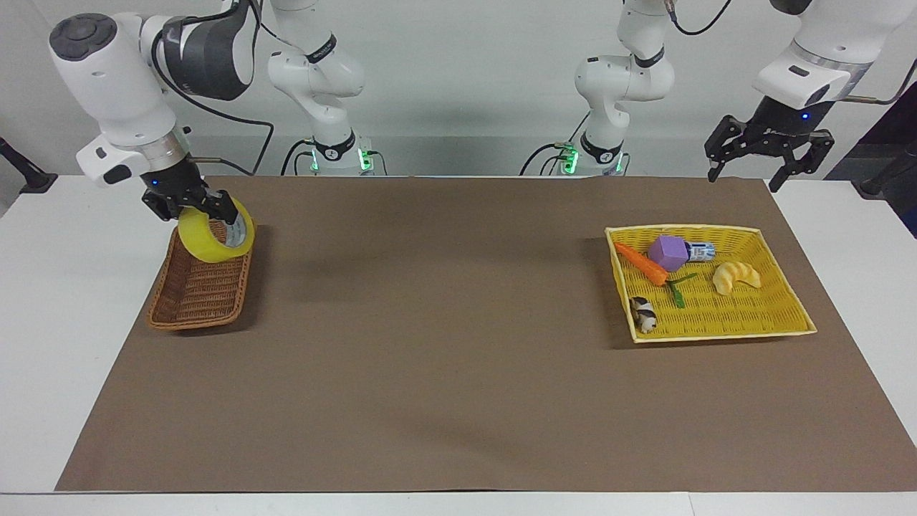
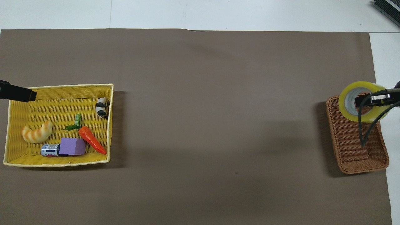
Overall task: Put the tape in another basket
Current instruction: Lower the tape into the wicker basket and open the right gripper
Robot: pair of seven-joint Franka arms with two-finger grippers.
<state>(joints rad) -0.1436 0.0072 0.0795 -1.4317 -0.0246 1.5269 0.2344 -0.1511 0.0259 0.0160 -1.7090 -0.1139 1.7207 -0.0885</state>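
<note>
The glossy yellow tape (image 1: 215, 236) hangs in my right gripper (image 1: 197, 208), which is shut on the roll's wall. It is held in the air, with the roll's lower edge well above the end of the brown wicker basket (image 1: 197, 297) that is farther from the robots. In the overhead view the tape (image 2: 357, 101) covers the basket's (image 2: 356, 147) upper end, with the right gripper (image 2: 370, 99) across its core. The basket holds nothing else. My left gripper (image 1: 745, 170) is open and raised by the yellow basket's (image 1: 723, 319) corner, waiting.
The yellow basket (image 2: 56, 90) at the left arm's end holds a carrot (image 2: 91, 140), a purple block (image 2: 72, 146), a croissant toy (image 2: 37, 132), a small can (image 2: 49, 150) and a black-and-white toy (image 2: 101, 107). Brown mat (image 1: 444, 322) lies between the baskets.
</note>
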